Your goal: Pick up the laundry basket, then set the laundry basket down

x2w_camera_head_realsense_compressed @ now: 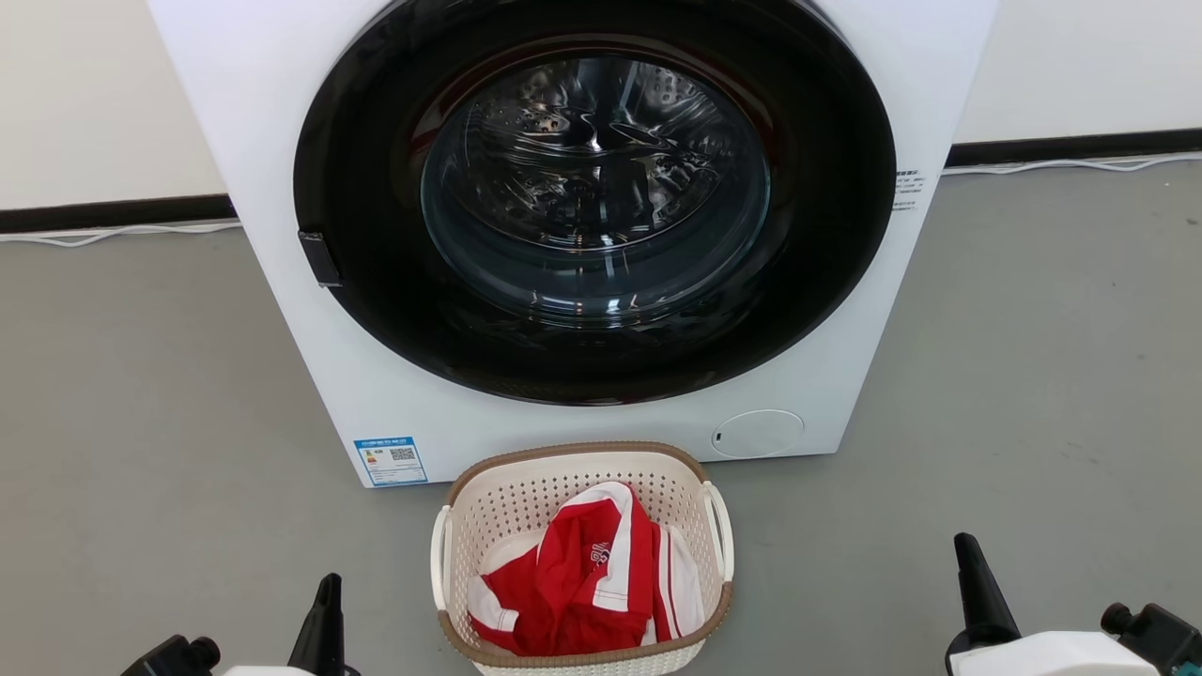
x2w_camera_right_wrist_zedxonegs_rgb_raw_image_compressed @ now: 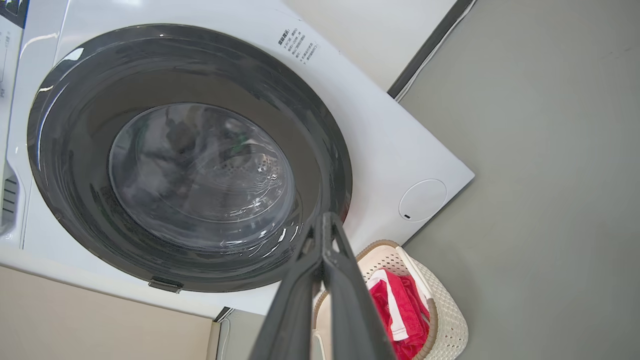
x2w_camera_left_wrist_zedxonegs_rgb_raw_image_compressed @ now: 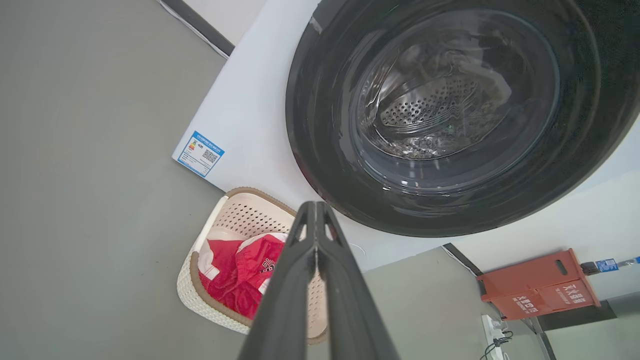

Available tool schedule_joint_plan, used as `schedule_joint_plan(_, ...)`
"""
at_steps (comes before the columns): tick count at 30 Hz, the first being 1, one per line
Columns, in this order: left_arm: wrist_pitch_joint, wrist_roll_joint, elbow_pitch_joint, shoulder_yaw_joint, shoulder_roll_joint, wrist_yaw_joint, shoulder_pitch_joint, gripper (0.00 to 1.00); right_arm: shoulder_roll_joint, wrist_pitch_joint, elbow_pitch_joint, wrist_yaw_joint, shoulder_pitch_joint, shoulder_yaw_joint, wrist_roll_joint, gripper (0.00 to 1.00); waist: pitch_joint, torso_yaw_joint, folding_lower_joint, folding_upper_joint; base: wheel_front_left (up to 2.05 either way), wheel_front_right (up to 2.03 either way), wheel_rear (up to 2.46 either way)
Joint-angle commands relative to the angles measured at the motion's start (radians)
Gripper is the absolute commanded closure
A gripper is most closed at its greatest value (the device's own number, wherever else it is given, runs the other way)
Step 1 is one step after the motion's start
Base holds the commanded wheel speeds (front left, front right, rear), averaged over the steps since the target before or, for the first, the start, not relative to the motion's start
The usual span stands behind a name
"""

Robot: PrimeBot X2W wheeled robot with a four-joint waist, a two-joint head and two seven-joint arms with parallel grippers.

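On the grey floor (x2w_camera_head_realsense_compressed: 141, 422) just in front of the washer (x2w_camera_head_realsense_compressed: 376, 376), basket (x2w_camera_head_realsense_compressed: 526, 498) stands holding a red-and-white garment (x2w_camera_head_realsense_compressed: 582, 582), left gripper (x2w_camera_head_realsense_compressed: 327, 601) near its left side, right gripper (x2w_camera_head_realsense_compressed: 972, 573) farther off right, both finger pairs pressed together, grasping nothing.

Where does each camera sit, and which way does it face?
Head view: from the robot's head, forward and down at the washing machine and the laundry basket; left gripper at lower left, right gripper at lower right.
Left wrist view: from the left wrist, along that gripper's closed fingers, towards the laundry basket and the round door.
Right wrist view: from the right wrist, likewise, from the other side.
Shared: all three show the laundry basket with its red-and-white garment.
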Motion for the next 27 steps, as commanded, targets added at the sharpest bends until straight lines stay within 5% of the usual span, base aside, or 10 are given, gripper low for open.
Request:
schedule_joint_plan(1,0.004,-0.029,-0.02,0.023,0.003,-0.011,-0.056,1.0,-0.01,0.008,-0.031,0.004,-0.057,0.004,0.026,1.0,0.0,0.0,-0.0001,-0.0001,0.0,0.0,0.0)
schedule_joint_plan(27,0.081,-0.336,0.008,0.059,0.001,-0.058,-0.121,1.0,-0.011,0.084,-0.041,0.005,-0.092,-0.021,0.296,1.0,0.007,0.006,-0.0001,-0.0001,0.0,0.0,0.0)
